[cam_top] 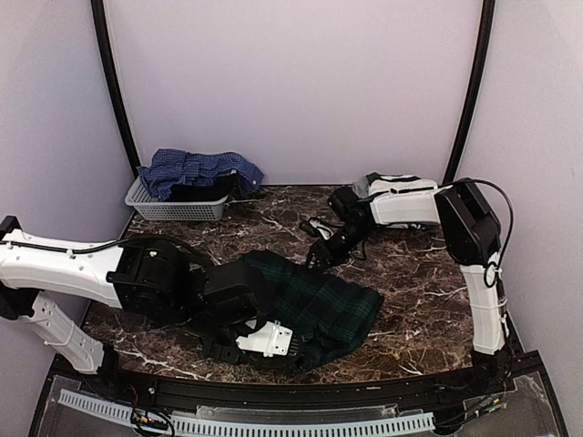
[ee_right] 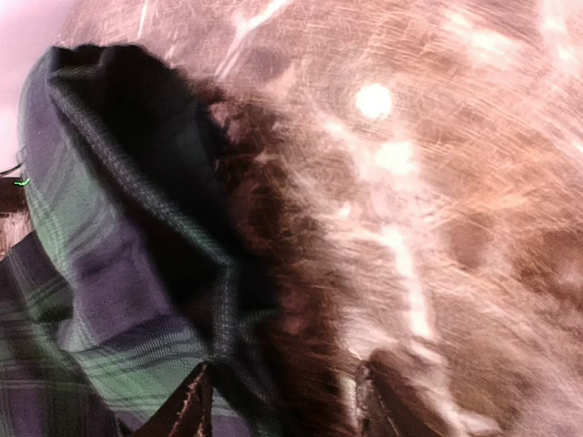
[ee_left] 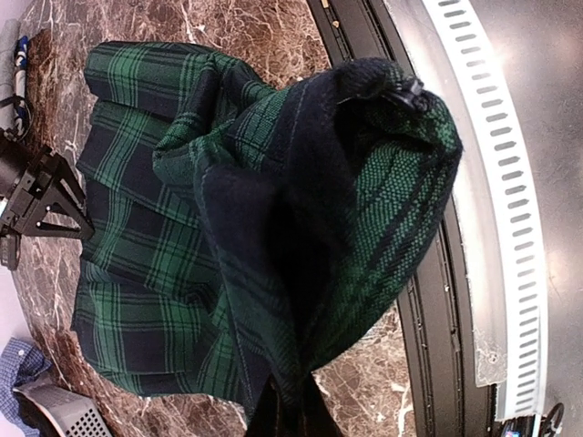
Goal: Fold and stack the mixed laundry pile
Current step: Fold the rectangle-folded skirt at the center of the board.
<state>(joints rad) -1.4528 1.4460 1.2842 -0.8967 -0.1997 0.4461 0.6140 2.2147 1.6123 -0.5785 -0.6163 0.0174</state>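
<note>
The dark green tartan shirt [cam_top: 319, 305] lies bunched on the marble table near the front middle. My left gripper [cam_top: 282, 346] is at its near edge, shut on a raised fold of the shirt [ee_left: 273, 228], which hangs between the fingers [ee_left: 273, 414]. My right gripper [cam_top: 317, 258] is low at the shirt's far edge. It is open, with the folded hem [ee_right: 137, 228] beside its left finger [ee_right: 187, 410] and bare marble under the right one. The blue checked shirt [cam_top: 196, 168] and a dark item [cam_top: 196, 193] are in the basket. The white tee [cam_top: 401, 185] lies at the back right.
The pale grey slatted basket [cam_top: 178, 211] stands at the back left corner. A black rail and a white slotted strip [ee_left: 496, 182] run along the table's front edge, close to the held fold. The right arm's upright link [cam_top: 483, 291] stands at the right edge.
</note>
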